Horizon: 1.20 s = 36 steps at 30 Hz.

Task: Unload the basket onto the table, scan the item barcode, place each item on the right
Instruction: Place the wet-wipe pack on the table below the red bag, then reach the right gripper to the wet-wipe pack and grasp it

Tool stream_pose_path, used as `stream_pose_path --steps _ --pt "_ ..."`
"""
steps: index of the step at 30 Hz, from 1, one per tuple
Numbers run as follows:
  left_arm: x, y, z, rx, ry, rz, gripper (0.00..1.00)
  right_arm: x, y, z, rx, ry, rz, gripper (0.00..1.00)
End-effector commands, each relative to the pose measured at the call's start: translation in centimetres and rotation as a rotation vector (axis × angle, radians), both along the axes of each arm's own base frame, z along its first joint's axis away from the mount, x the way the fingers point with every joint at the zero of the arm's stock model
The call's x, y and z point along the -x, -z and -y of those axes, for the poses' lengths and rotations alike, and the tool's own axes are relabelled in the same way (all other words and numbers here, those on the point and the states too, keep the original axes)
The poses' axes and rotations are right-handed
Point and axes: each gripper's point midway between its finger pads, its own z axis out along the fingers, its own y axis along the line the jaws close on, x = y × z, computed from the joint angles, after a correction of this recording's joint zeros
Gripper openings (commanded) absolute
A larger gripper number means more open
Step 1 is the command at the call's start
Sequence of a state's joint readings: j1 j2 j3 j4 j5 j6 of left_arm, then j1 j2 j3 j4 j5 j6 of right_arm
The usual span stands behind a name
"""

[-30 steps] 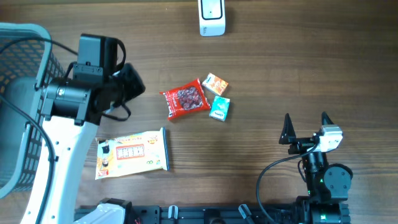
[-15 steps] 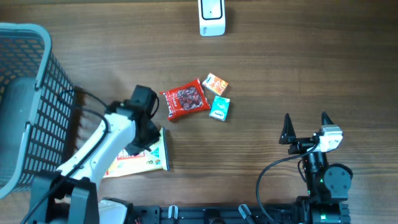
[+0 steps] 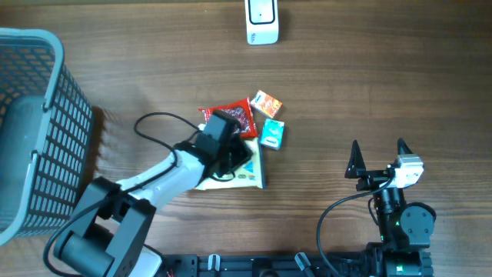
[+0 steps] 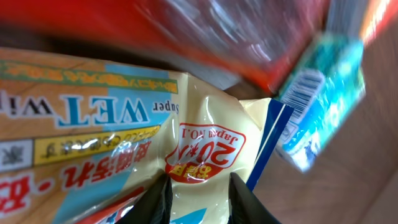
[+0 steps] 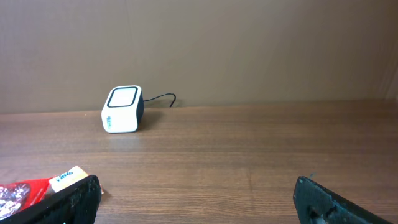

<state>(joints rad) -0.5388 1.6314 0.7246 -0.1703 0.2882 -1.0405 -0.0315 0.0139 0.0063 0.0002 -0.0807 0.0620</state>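
A yellow wet wipes pack [image 3: 250,176] lies on the wooden table under my left gripper [image 3: 234,161]. In the left wrist view the pack [image 4: 124,124] fills the lower left of the frame and my left gripper [image 4: 198,200] is shut on its edge, one black finger [image 4: 158,199] on each side. The pack's own barcode does not show. The white barcode scanner [image 3: 261,21] stands at the far edge and also shows in the right wrist view [image 5: 122,109]. My right gripper [image 3: 377,148] rests open near the front right, nothing between its fingers [image 5: 199,202].
A red snack packet [image 3: 231,114], a small orange box [image 3: 267,103] and a teal box [image 3: 271,134] lie right beside the pack. The teal box [image 4: 317,99] shows a barcode in the left wrist view. A grey wire basket [image 3: 46,115] stands at the left.
My left arm came down from beside the basket onto the wet wipes pack, took hold of it, and moved it right, up against the red packet. The right arm stayed still.
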Motion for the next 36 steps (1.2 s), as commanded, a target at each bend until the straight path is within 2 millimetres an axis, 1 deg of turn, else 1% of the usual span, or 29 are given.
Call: stream_pose_path --steps 1,3,4,5,6,8,10,11,12,13,14,15,16,17,19,21,23,25,26,28,29,30,31,32,33,34,35,36 --pt "1.7 2.7 2.3 0.019 0.017 -0.047 0.28 0.0 -0.1 0.0 0.003 0.004 0.005 1.00" --pt "0.2 1.3 3.4 0.043 0.043 0.014 0.29 0.0 -0.1 0.0 0.003 0.004 0.005 1.00" --pt "-1.0 0.2 3.8 0.049 0.080 0.058 0.31 0.0 -0.1 0.0 0.003 0.004 0.005 1.00" --pt "-2.4 -1.4 3.8 0.018 0.126 0.085 0.34 0.0 -0.1 0.0 0.003 0.004 0.005 1.00" --pt "-3.8 -3.4 3.0 -0.044 0.162 0.091 0.36 0.0 -0.1 0.0 0.003 0.004 0.005 1.00" --pt "-5.7 -6.9 0.6 -0.165 0.162 0.095 0.36 0.0 -0.1 0.0 0.002 0.004 0.005 1.00" --pt "-6.8 -11.2 -1.4 -0.231 0.171 0.121 0.37 0.0 -0.1 0.0 0.003 0.004 0.005 1.00" --pt "-7.1 -13.3 -2.4 -0.254 0.174 0.134 0.41 0.0 -0.1 0.0 0.003 0.004 0.005 1.00" --pt "-7.3 -15.7 -4.5 -0.307 0.150 0.144 0.52 0.0 -0.1 0.0 0.003 0.004 0.005 1.00" --pt "-7.2 -17.2 -7.1 -0.374 0.098 0.137 0.92 0.0 -0.1 0.0 0.003 0.004 0.005 1.00" --pt "-6.9 -17.8 -9.6 -0.440 0.050 0.128 1.00 0.0 -0.1 0.0 0.003 0.004 0.005 1.00" --pt "-6.3 -18.3 -12.6 -0.518 -0.007 0.104 1.00 0.0 -0.1 0.0 0.003 0.004 0.005 1.00" --pt "-5.7 -18.3 -14.3 -0.537 -0.039 0.070 1.00 0.0 -0.1 0.0 0.003 0.004 0.005 1.00" --pt "-5.4 -18.2 -15.3 -0.544 -0.057 0.041 1.00 0.0 -0.1 0.0 0.003 0.004 0.005 1.00" --pt "-5.3 -17.9 -16.7 -0.556 -0.090 0.011 1.00 0.0 -0.1 0.0 0.003 0.004 0.005 1.00" --pt "-5.3 -17.8 -17.6 -0.579 -0.108 0.003 1.00 0.0 -0.1 0.0 0.003 0.004 0.005 1.00" --pt "-5.5 -18.3 -19.9 -0.710 -0.148 0.024 1.00 0.0 -0.1 0.0 0.003 0.004 0.005 1.00" --pt "-5.4 -18.1 -20.2 -0.729 -0.151 0.018 1.00 0.0 -0.1 0.1 0.007 0.006 0.006 1.00" --pt "-5.1 -17.6 -20.2 -0.730 -0.145 0.005 1.00 0.0 -0.1 0.1 0.010 0.007 0.006 1.00" --pt "-4.2 -16.2 -20.8 -0.754 -0.155 -0.041 1.00 0.0 -0.1 0.1 0.007 0.006 0.007 1.00" --pt "-4.0 -15.7 -21.2 -0.744 -0.207 -0.064 1.00 0.1 -1.1 -0.7 -0.036 -0.039 0.044 1.00" --pt "-3.8 -15.4 -21.5 -0.730 -0.246 -0.084 1.00 0.8 -3.1 -3.8 -0.214 -0.234 0.095 1.00" --pt "-3.9 -15.1 -21.7 -0.690 -0.262 -0.098 1.00 1.9 -3.9 -6.4 -0.377 -0.411 0.067 1.00" --pt "-4.2 -14.8 -21.6 -0.653 -0.273 -0.104 1.00 2.6 -4.0 -7.7 -0.547 -0.501 0.000 1.00" --pt "-4.7 -14.6 -21.7 -0.625 -0.288 -0.104 1.00 2.5 -4.1 -7.4 -0.736 -0.490 -0.049 1.00" --pt "-5.3 -14.4 -21.8 -0.601 -0.292 -0.096 1.00 2.4 -4.0 -7.3 -0.829 -0.481 -0.076 1.00" --pt "-5.7 -14.2 -21.9 -0.590 -0.300 -0.091 1.00 2.7 -4.9 -7.5 -0.825 -0.512 -0.048 1.00" --pt "-6.1 -14.0 -22.0 -0.588 -0.307 -0.087 1.00 3.8 -7.2 -8.3 -0.748 -0.601 0.044 1.00"
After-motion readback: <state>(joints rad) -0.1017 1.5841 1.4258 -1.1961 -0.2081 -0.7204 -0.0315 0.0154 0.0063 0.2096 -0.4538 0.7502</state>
